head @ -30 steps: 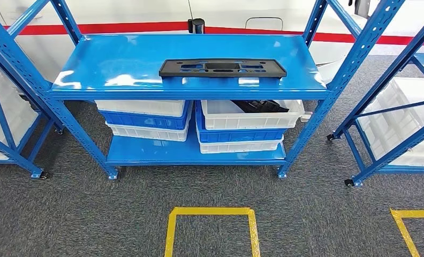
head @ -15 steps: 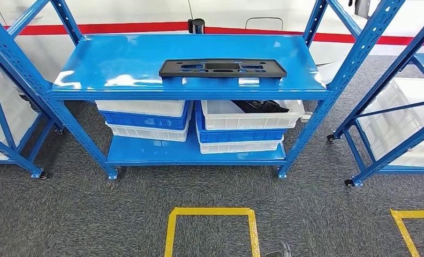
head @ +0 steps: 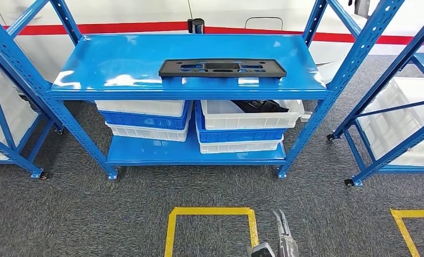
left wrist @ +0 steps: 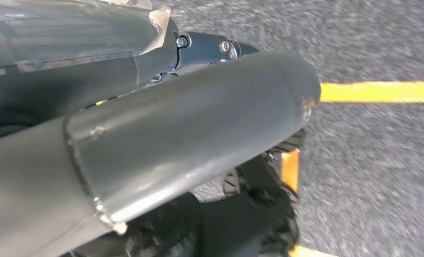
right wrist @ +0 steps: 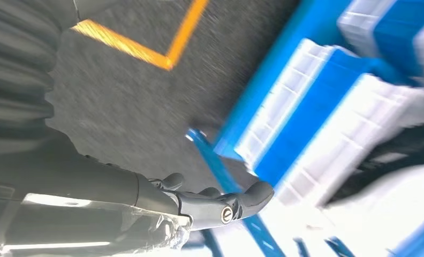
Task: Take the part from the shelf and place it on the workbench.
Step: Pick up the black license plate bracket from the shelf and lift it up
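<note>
One black part [head: 222,68] flat on blue shelf [head: 119,59], right hand [head: 280,238] low — fingers [head: 279,220] apart, empty.

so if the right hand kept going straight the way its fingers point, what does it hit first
Probably the blue metal shelf rack. The right hand points forward and up from the bottom edge over bare grey carpet, roughly toward the stacked white and blue plastic crates on the lower shelf. Depth is unclear, so that is a guess.

Black part [head: 222,68], glossy blue shelf [head: 119,59], white and blue bins [head: 145,119], yellow floor tape [head: 169,230]
</note>
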{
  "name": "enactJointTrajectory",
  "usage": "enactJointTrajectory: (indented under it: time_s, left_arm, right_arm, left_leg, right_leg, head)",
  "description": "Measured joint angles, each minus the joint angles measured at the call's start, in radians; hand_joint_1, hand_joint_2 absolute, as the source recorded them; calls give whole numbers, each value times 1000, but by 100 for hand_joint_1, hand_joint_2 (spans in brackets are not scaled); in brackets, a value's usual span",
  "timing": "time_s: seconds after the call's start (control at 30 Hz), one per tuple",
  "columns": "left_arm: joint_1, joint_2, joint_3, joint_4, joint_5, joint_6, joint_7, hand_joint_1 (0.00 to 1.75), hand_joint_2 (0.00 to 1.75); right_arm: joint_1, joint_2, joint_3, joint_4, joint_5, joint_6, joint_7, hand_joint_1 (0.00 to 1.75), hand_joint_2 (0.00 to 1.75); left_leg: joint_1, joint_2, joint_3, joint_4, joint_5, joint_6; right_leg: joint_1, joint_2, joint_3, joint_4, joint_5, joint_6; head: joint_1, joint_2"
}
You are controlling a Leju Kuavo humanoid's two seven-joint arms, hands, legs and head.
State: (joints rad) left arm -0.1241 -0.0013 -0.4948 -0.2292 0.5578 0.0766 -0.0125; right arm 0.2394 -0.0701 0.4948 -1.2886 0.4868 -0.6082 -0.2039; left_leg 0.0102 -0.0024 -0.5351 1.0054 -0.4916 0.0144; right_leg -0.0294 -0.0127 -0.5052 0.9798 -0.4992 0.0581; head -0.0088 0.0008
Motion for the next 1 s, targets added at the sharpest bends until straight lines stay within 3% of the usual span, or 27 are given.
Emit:
enactJointTrajectory:
  time_s: [0.47,0.63,0.8,0.87,0.93,1.0]
  left_arm:
    - [-75,-107,0,-31,-38,-34,-32,0,0]
    - [-110,-143,-3,-36,-59,-50,-34,0,0]
    - [-127,-165,-6,-41,-75,-61,-33,0,0]
    - [-133,-171,-8,-43,-80,-66,-33,0,0]
    - [-142,-177,-10,-47,-85,-71,-33,0,0]
    - [-153,-186,-12,-51,-89,-77,-33,0,0]
  right_arm:
    - [-51,-11,-28,-244,489,-4,56,0,175]
    - [-131,-29,-43,-296,651,-2,85,0,175]
    - [-231,-64,1,-305,745,5,176,0,175]
    - [-270,-73,31,-304,770,9,220,0,175]
    - [-313,-81,59,-303,796,13,264,0,175]
    - [-358,-91,89,-297,822,20,307,0,175]
  left_leg:
    - [0,0,0,0,1,1]
    - [0,0,0,0,1,1]
    - [-1,0,-1,2,1,2]
    - [-4,0,-2,2,1,10]
    - [-1,1,5,-19,14,27]
    - [3,2,16,-45,28,39]
  right_leg:
    - [0,0,4,0,1,1]
    - [0,0,4,0,1,1]
    - [-1,0,5,-1,2,2]
    - [-9,-2,5,-8,8,11]
    - [-13,-3,0,-7,7,17]
    - [-9,-1,-37,62,-23,7]
  head:
    - [0,0]
    - [0,0]
    - [0,0]
    - [-2,0]
    - [-3,0]
    - [-1,0]
